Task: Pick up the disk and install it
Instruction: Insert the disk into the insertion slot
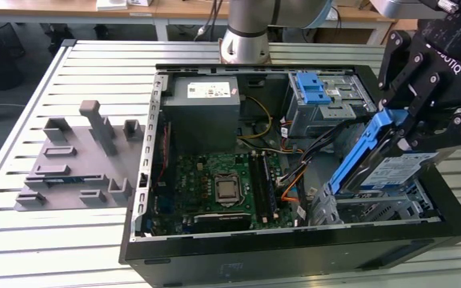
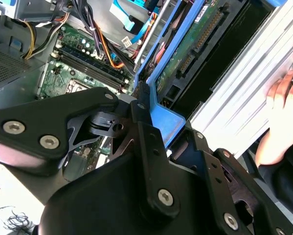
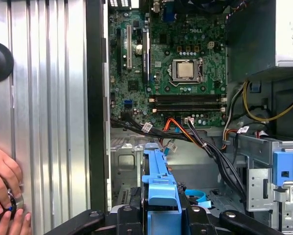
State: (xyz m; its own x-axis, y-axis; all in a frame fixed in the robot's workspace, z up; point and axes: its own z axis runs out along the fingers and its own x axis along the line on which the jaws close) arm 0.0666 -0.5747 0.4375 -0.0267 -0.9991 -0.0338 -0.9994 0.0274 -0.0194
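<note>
**Disk (image 1: 396, 171) held slanted over the drive bay**

Flat, rectangular, silver-grey metal framed by a glossy blue plastic carrier (image 3: 158, 188), it stands on edge. Its long axis rises toward the exterior view's right, and its lower end dips into the black computer case (image 1: 295, 258). The gripper (image 1: 409, 131) clamps its upper end.

Labels on power supply (image 1: 202, 117), disk (image 1: 394, 171): print unreadable.

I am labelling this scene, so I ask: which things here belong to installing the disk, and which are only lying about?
Belong to the job: the disk, clamped in the pincer, tilted over the open computer case.

Only lying about: the grey moulded fixture on the table, the power supply box, a person's hand beside the case.
</note>
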